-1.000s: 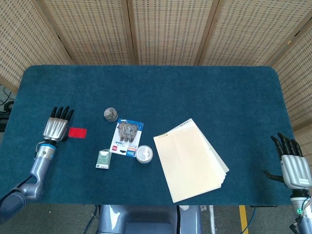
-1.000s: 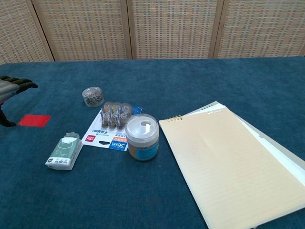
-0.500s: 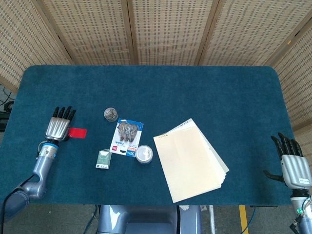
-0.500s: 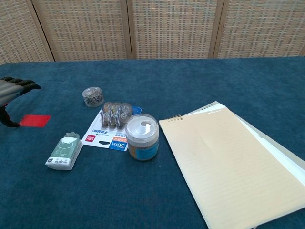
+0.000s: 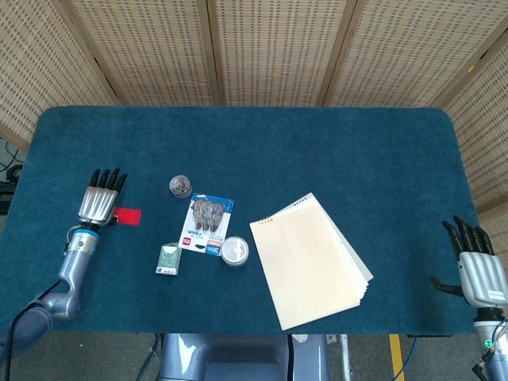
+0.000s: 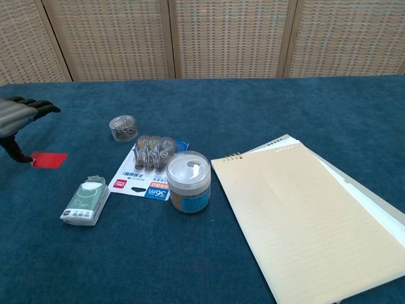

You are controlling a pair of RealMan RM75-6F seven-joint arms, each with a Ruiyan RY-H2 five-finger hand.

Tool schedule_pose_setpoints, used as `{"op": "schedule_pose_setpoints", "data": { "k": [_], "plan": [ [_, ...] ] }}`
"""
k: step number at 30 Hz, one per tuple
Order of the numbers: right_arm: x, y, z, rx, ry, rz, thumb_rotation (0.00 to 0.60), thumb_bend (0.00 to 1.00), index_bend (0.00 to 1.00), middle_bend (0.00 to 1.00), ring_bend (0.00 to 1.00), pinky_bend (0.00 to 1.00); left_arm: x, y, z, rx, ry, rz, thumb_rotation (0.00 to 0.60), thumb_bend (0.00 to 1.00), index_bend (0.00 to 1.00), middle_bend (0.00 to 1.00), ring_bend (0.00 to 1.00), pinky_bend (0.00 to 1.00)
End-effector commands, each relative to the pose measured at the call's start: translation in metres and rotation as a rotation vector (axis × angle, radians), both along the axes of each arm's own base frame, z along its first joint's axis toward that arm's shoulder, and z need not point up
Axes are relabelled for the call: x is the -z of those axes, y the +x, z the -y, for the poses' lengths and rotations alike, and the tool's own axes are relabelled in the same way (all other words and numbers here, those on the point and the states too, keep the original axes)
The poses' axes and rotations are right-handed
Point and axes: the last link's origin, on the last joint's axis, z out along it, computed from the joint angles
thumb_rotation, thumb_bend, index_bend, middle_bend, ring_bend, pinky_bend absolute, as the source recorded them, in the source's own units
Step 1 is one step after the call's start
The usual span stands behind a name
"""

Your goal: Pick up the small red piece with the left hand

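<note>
The small red piece point(image 5: 128, 216) point(image 6: 50, 160) lies flat on the blue table cover at the left. My left hand point(image 5: 100, 202) point(image 6: 17, 118) hovers just over its left edge with the fingers stretched out and apart, the thumb pointing down near the piece's left end. It holds nothing. Far off at the table's right front edge, my right hand point(image 5: 475, 266) stays open with its fingers straight and empty; the chest view does not show it.
Right of the red piece lie a small round tin point(image 5: 180, 186), a blister pack of correction tapes, a green-white packet point(image 5: 168, 259) and a lidded jar point(image 5: 234, 252). A notepad point(image 5: 311, 259) lies at centre right. Wicker screens stand behind the table.
My left hand has shifted to the right and slightly away from the robot, now reaching over the red piece's left edge. The right hand has stayed still.
</note>
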Motion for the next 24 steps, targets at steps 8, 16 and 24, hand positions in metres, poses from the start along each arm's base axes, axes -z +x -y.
{"op": "schedule_pose_setpoints", "data": {
  "k": [8,16,24],
  "plan": [
    [-0.001,0.000,0.000,0.001,-0.002,0.003,0.600,0.05,0.00,0.00,0.00,0.00,0.001,0.011,-0.004,0.019,0.029,0.017,0.600,0.21,0.00,0.00,0.00,0.00],
    [-0.001,-0.001,-0.001,0.003,-0.002,0.004,0.600,0.05,0.00,0.00,0.00,0.00,-0.004,0.017,0.000,0.040,0.037,0.064,0.600,0.21,0.00,0.00,0.00,0.00],
    [0.000,0.001,-0.001,-0.003,-0.001,0.000,0.600,0.05,0.00,0.00,0.00,0.00,-0.023,0.013,0.013,0.065,0.015,0.092,0.600,0.21,0.22,0.00,0.00,0.00]
  ]
}}
